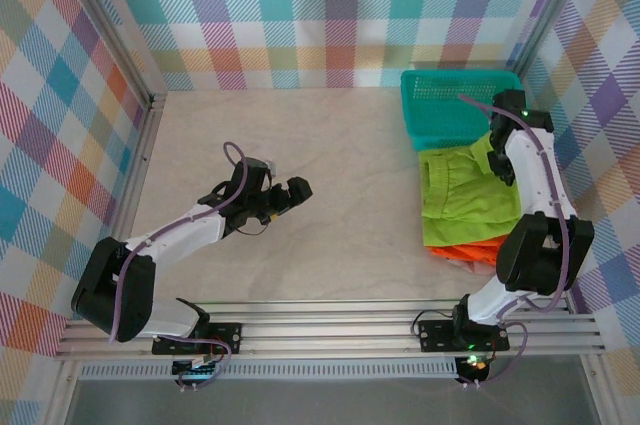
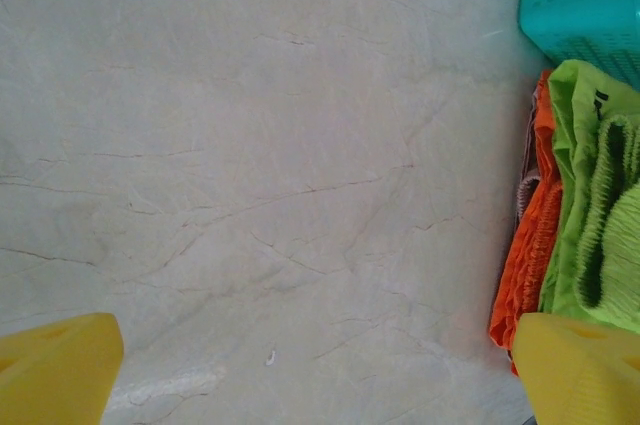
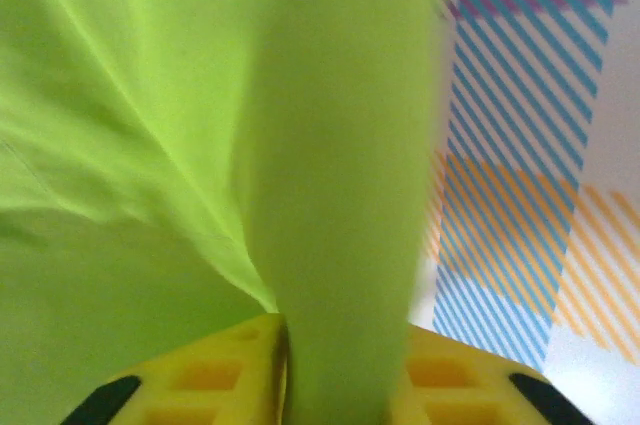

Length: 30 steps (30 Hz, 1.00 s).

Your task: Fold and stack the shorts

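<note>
Guessing the green shorts [image 1: 462, 190], lying on the orange pair [image 1: 470, 248] at 3 o'clock, are light and floppy, so grab the waistband [image 2: 612, 225]. My right claw [image 3: 335, 355] has a fold between its fingers, can't tell if it's pinched; left claw [image 2: 318, 375] gapes.

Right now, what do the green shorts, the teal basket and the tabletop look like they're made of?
The lime green shorts: soft, thin matte fabric, going by the folds and gathered waistband. The teal basket: rigid plastic mesh, slightly glossy, with regular moulded holes. The tabletop: smooth, pale, stone-look surface with fine veins; possibly a printed laminate or sheet.
</note>
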Available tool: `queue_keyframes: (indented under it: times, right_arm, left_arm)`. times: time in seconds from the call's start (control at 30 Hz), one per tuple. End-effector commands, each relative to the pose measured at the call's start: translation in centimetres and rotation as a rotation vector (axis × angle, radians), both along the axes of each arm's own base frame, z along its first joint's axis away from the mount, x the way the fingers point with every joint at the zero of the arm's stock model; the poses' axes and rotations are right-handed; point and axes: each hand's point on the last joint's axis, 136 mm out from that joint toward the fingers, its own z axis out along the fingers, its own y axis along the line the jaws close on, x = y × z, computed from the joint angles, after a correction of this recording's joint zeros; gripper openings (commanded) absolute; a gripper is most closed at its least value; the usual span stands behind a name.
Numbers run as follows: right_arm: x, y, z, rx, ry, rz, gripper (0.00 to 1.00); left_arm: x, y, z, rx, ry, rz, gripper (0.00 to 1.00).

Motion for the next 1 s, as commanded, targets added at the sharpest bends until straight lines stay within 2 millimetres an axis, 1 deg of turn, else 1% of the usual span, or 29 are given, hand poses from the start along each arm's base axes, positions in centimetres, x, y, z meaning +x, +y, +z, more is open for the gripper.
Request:
queue_keyframes:
  times: [0.0, 0.03, 0.07, 0.1, 0.13, 0.2, 0.27, 0.37, 0.43, 0.47, 0.5, 0.57, 0.6, 0.63, 0.7, 0.77, 0.87, 0.93, 0.97]
  right_arm:
    - [0.2, -2.4, 1.9, -0.082, -0.089, -0.072, 0.53]
    - [0.2, -2.5, 2.2, -0.081, -0.105, -0.089, 0.69]
    - [0.2, -2.5, 2.8, -0.077, -0.128, -0.105, 0.77]
    - [0.2, -2.2, 3.6, -0.044, -0.168, -0.129, 0.8]
    - [0.7, -0.5, 4.1, 0.074, -0.228, -0.128, 0.84]
    - [1.5, 3.5, 5.1, 0.335, -0.33, -0.108, 0.92]
    - [2.0, 8.5, 6.3, 0.62, -0.4, -0.046, 1.0]
    - [1.9, 14.2, 7.2, 0.965, -0.459, -0.005, 0.99]
    - [1.6, 17.0, 7.2, 1.146, -0.486, 0.024, 0.99]
    - [1.3, 17.9, 6.7, 1.215, -0.497, 0.013, 1.0]
    - [1.1, 18.5, 6.3, 1.26, -0.504, 0.01, 1.0]
    - [0.4, 19.0, 4.3, 1.314, -0.513, -0.033, 0.99]
    - [0.1, 19.0, 3.4, 1.326, -0.521, -0.052, 0.99]
    - [-0.3, 18.8, 2.0, 1.34, -0.522, -0.09, 1.0]
    - [-0.7, 18.3, -0.6, 1.373, -0.524, -0.16, 1.0]
    - [-1.2, 17.4, -4.1, 1.417, -0.502, -0.271, 0.99]
    - [-2.2, 16.2, -8.3, 1.435, -0.471, -0.418, 0.99]
    - [-3.0, 15.5, -10.3, 1.429, -0.462, -0.494, 1.0]
    - [-3.3, 15.3, -10.9, 1.427, -0.467, -0.522, 0.99]
  left_arm:
    - [0.3, -0.3, 0.9, -0.018, -0.029, -0.018, 1.0]
    - [0.3, -0.2, 1.0, -0.018, -0.031, -0.019, 1.0]
    - [0.2, -0.2, 1.0, -0.018, -0.032, -0.021, 1.0]
    - [0.2, -0.1, 1.1, -0.016, -0.035, -0.018, 1.0]
    - [0.1, 0.1, 1.1, -0.013, -0.037, -0.016, 1.0]
    - [0.0, 0.2, 1.4, -0.011, -0.046, -0.012, 1.0]
    - [0.0, 0.3, 1.4, -0.009, -0.05, -0.013, 1.0]
    - [0.0, 0.3, 1.4, -0.01, -0.049, -0.012, 1.0]
    - [0.0, 0.3, 1.4, -0.012, -0.047, -0.012, 1.0]
    - [0.0, 0.2, 1.4, -0.014, -0.049, -0.014, 1.0]
    - [0.0, 0.3, 1.5, -0.014, -0.05, -0.013, 1.0]
    - [0.0, 0.4, 1.6, -0.01, -0.053, -0.012, 1.0]
    - [0.0, 0.4, 1.7, -0.01, -0.056, -0.012, 1.0]
    - [0.0, 0.4, 1.8, -0.009, -0.062, -0.011, 1.0]
    - [0.0, 0.5, 1.9, -0.006, -0.067, -0.01, 1.0]
    - [0.0, 0.7, 1.9, 0.001, -0.068, -0.007, 1.0]
    - [-0.1, 0.8, 1.8, 0.012, -0.066, -0.006, 1.0]
    - [-0.2, 0.9, 1.8, 0.013, -0.065, -0.002, 1.0]
    - [-0.2, 1.0, 1.7, 0.016, -0.066, -0.002, 1.0]
